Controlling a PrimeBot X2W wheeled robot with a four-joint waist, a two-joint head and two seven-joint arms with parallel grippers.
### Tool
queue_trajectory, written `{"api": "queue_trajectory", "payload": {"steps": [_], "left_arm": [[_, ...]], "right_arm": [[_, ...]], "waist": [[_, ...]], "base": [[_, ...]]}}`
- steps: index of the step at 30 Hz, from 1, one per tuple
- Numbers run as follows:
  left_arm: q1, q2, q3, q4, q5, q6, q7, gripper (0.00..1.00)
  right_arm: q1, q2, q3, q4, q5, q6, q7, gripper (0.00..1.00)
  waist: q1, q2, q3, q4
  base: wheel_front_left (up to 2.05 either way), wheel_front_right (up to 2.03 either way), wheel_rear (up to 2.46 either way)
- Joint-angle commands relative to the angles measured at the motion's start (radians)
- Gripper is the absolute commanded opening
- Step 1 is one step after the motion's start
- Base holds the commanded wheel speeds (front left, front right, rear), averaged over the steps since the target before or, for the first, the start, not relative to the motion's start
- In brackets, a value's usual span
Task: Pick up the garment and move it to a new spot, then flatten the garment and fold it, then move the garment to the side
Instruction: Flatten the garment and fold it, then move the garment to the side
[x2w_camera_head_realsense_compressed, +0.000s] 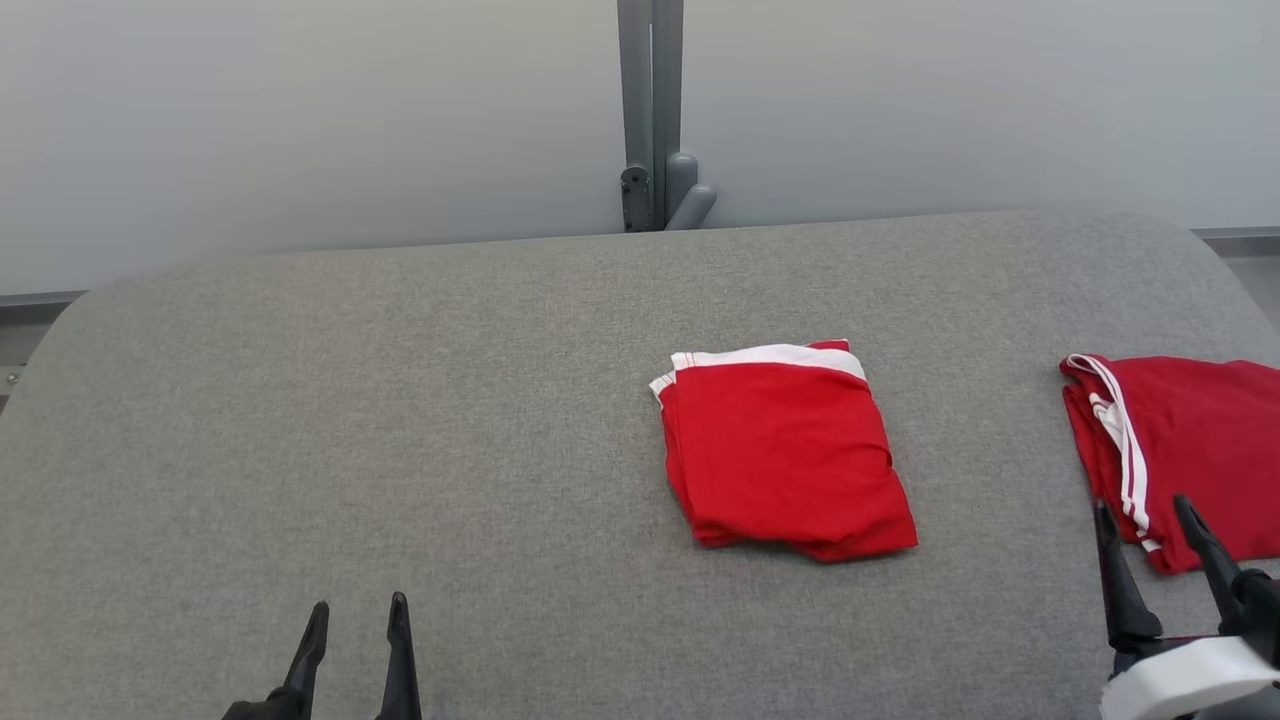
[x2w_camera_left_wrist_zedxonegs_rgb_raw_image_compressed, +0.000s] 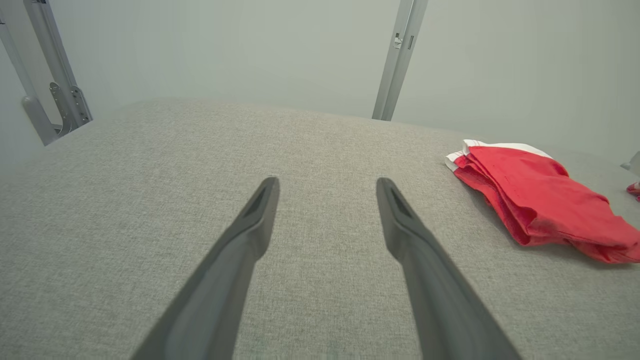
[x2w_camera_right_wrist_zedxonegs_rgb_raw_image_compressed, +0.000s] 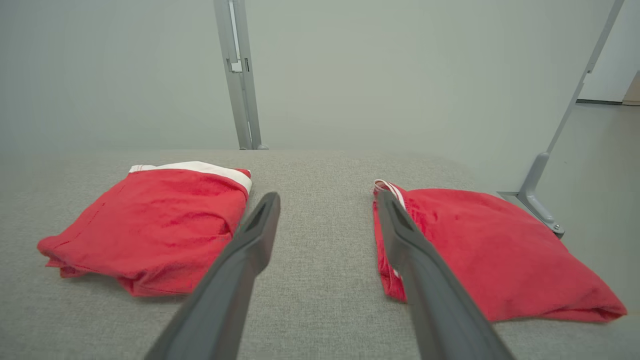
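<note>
The robot's right gripper (x2w_camera_head_realsense_compressed: 1142, 503) hangs unclenched and empty low over the near right of the grey padded table (x2w_camera_head_realsense_compressed: 400, 400), its two dark fingers apart; the left gripper (x2w_camera_head_realsense_compressed: 359, 601), likewise spread and holding nothing, sits at the near left over bare cloth. The folded red garment (x2w_camera_head_realsense_compressed: 785, 455) lies flat near the middle of the table, ahead of the right gripper and off to its left, and well apart from the left gripper on the other side. Its long axis runs roughly away from the robot with a slight tilt, and its white band (x2w_camera_head_realsense_compressed: 770, 355) is on the far edge. By that layout the right arm looks the nearer for the remaining move to the side, and the folding appears done. A second red garment (x2w_camera_head_realsense_compressed: 1190, 440) with white stripes rests at the right, cut off by the edge of the head view. The right gripper's fingers cross its near corner there, but they do not touch the cloth. In the right wrist view the gripper (x2w_camera_right_wrist_zedxonegs_rgb_raw_image_compressed: 327, 195) points into the bare gap between the two garments. The under layers of the fold are hidden, and a metal post (x2w_camera_head_realsense_compressed: 650, 100) rises behind the table
</note>
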Motion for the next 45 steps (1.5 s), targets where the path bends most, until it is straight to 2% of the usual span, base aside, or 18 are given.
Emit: {"api": "queue_trajectory", "payload": {"steps": [1, 8, 21, 29, 31, 34, 38, 40, 42, 45], "left_arm": [[0.015, 0.002, 0.008, 0.001, 0.009, -0.006, -0.002, 1.0], [0.024, 0.002, 0.022, 0.009, 0.008, -0.018, -0.002, 1.0], [0.018, 0.002, 0.021, 0.009, 0.0, -0.018, -0.002, 1.0], [0.016, 0.002, 0.019, -0.001, 0.0, -0.016, -0.002, 1.0], [0.01, 0.002, 0.016, -0.006, -0.002, -0.015, -0.002, 1.0], [0.002, 0.002, 0.012, -0.013, -0.003, -0.012, -0.002, 1.0], [-0.009, 0.002, 0.001, -0.015, -0.002, -0.013, -0.002, 1.0], [-0.027, 0.002, -0.013, -0.016, -0.001, -0.011, -0.002, 1.0], [-0.037, 0.002, -0.02, -0.015, -0.002, -0.008, -0.002, 1.0], [-0.052, 0.002, -0.029, -0.014, -0.003, -0.005, -0.002, 1.0]], "right_arm": [[0.017, -0.001, -0.015, -0.009, -0.003, -0.001, -0.003, 1.0], [0.055, 0.005, -0.057, -0.014, 0.001, -0.001, -0.003, 1.0], [0.028, 0.015, -0.045, -0.004, 0.005, -0.001, -0.003, 1.0], [-0.003, -0.004, -0.024, 0.003, 0.046, -0.001, -0.003, 1.0], [-0.036, -0.025, -0.007, 0.017, 0.091, -0.001, -0.003, 1.0], [-0.111, -0.069, 0.028, 0.045, 0.183, -0.001, 0.078, 1.0], [-0.217, -0.12, 0.083, 0.085, 0.304, -0.001, 0.305, 1.0], [-0.297, -0.123, 0.123, 0.139, 0.383, 0.0, 0.456, 1.0], [-0.34, -0.11, 0.141, 0.188, 0.421, 0.0, 0.518, 1.0], [-0.402, -0.089, 0.158, 0.273, 0.458, 0.0, 0.554, 1.0]], "waist": [[0.0, -0.0001, -0.004, -0.003], [0.0, -0.0001, -0.005, 0.005], [0.0, -0.0001, -0.004, 0.041], [0.0, -0.0001, 0.006, 0.059], [0.0, -0.0001, 0.014, 0.064], [0.0, -0.0001, 0.029, 0.07], [0.0, -0.0001, 0.06, 0.08], [0.0, -0.0001, 0.086, 0.094], [0.0, -0.0001, 0.099, 0.107], [0.0, -0.0001, 0.116, 0.127]], "base": [[0.0, 0.0, 0.0], [0.0, 0.0, 0.0], [0.0, 0.0, 0.0], [0.0, 0.0, 0.0], [0.0, 0.0, 0.0], [0.0, 0.0, 0.0], [0.0, 0.0, 0.0], [0.0, 0.0, 0.0], [0.0, 0.0, 0.0], [0.0, 0.0, 0.0]]}}
